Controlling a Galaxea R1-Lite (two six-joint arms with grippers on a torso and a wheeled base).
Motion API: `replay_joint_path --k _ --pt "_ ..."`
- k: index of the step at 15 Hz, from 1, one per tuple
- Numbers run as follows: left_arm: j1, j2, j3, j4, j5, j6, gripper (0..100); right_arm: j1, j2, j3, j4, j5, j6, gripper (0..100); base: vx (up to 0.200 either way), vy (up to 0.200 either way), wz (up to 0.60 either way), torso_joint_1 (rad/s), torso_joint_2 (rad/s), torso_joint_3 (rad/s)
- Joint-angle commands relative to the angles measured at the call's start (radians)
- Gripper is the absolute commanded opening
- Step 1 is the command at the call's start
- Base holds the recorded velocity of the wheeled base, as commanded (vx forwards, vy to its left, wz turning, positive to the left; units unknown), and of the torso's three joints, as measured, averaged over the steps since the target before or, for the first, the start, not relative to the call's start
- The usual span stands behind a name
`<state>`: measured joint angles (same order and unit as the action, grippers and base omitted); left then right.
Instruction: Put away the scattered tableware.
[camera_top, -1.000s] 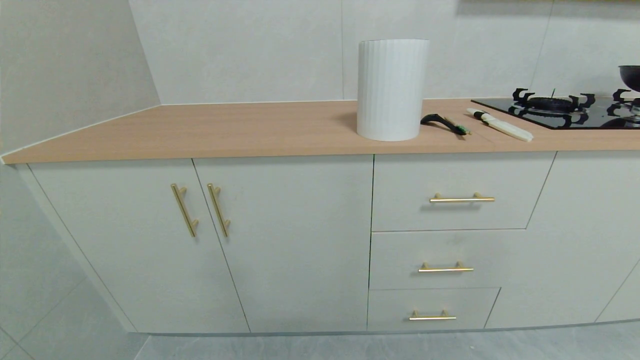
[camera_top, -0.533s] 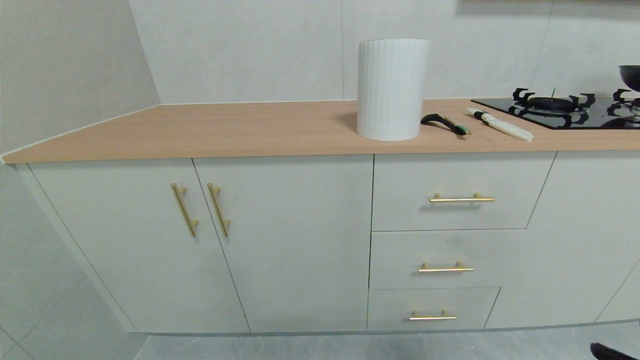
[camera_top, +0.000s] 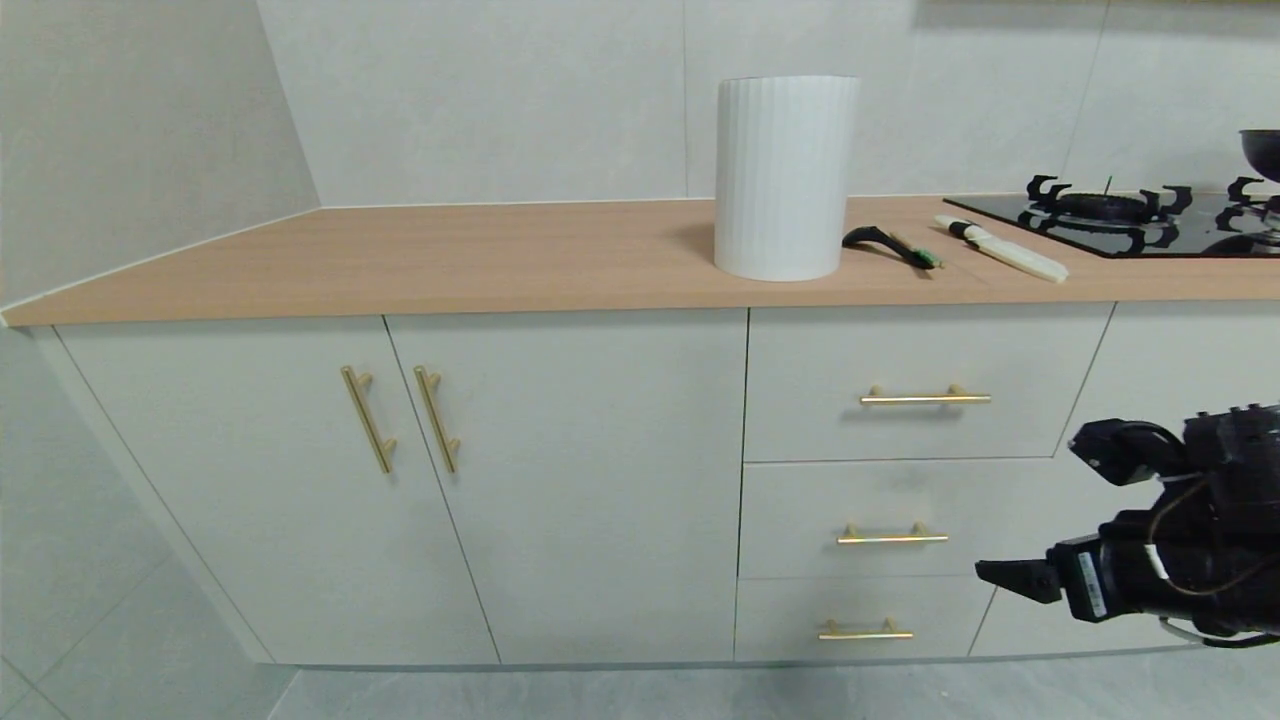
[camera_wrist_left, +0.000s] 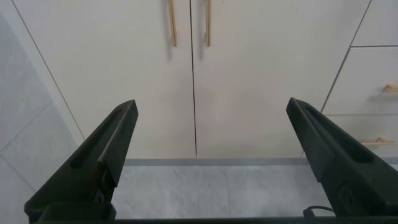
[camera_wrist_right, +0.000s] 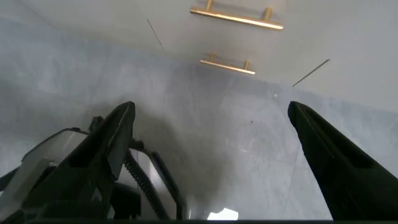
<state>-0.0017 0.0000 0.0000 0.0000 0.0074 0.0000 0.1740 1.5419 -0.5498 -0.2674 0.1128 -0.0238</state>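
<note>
**Step, as judged:** no utensil is picked yet. The right gripper (camera_top: 1028, 506) is the likelier reach. It sits at the lower right of the head view, in front of the drawers (camera_top: 900, 350), with fingers spread wide and empty. The left gripper (camera_wrist_left: 211, 107) is likewise spread and empty, facing the cabinet doors (camera_wrist_left: 194, 74).

**Method advised:** rise clear of the counter (camera_top: 450, 255) edge, descend from above, close across the handle's narrow width, lift level, then drop it into the holder.

**Peeler** (camera_top: 890, 245): upper right, on the counter just beside the holder. Curved black handle, probably rubbery, with a green tip; slim and low-lying.

**Knife** (camera_top: 1000, 250): right of the peeler, near the hob (camera_top: 1120, 215). Long, pale and smooth, so it may slide.

**Holder** (camera_top: 785, 180): tall white ribbed cylinder, matt finish.
</note>
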Motion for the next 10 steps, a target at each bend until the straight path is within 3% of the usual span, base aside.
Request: replay_joint_path --k 1,10 --pt "0.0 0.0 0.0 0.0 0.0 0.0 100 0.001 0.236 -0.098 -0.024 0.004 -0.002 100 0.0 0.0 0.0 0.0 0.0 0.0" --pt "0.0 0.0 0.0 0.0 0.0 0.0 100 0.002 0.635 -0.206 -0.325 -0.047 0.024 100 0.0 0.0 0.0 0.0 0.0 0.0"
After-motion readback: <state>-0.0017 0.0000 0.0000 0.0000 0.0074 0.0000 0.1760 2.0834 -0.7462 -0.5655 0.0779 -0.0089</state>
